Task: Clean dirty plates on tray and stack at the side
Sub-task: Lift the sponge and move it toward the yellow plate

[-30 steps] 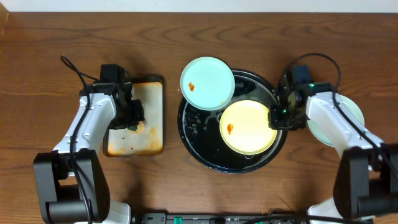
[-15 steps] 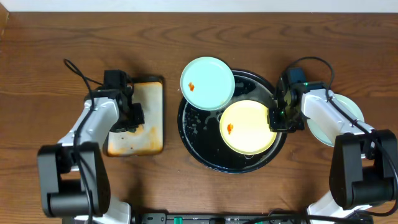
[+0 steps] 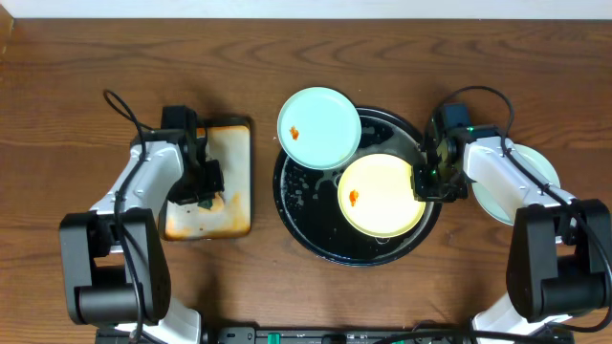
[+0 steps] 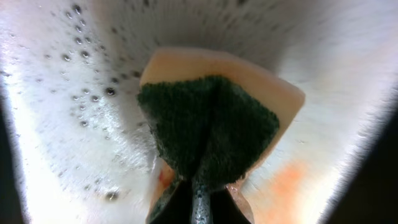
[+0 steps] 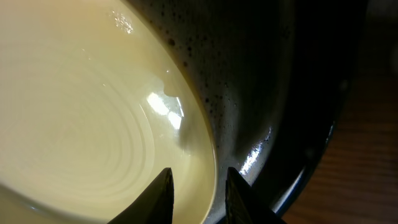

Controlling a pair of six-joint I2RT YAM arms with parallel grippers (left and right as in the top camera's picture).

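Note:
The black tray [image 3: 296,205] sits at the table's middle. The pale yellow plate [image 3: 382,194], with an orange spot at its left, lies in the tray's right half. One mint-blue plate [image 3: 318,127] with an orange spot rests on the tray's upper left rim. A second mint-blue plate [image 3: 545,172] lies on the table at right, partly under my right arm. My right gripper [image 3: 426,182] is partly open over the yellow plate's right rim [image 5: 208,168], one finger on each side. My left gripper [image 3: 204,183] is shut on a green and yellow sponge [image 4: 208,127] over the stained tray.
The rectangular whitish tray [image 3: 229,215] with orange stains and a dark rim lies left of the black tray; in the left wrist view its wet floor [image 4: 68,99] shows bubbles. Cables run behind both arms.
My left arm has shifted slightly over the stained tray, still holding the sponge. The right gripper has moved down a little; the plates have not moved.

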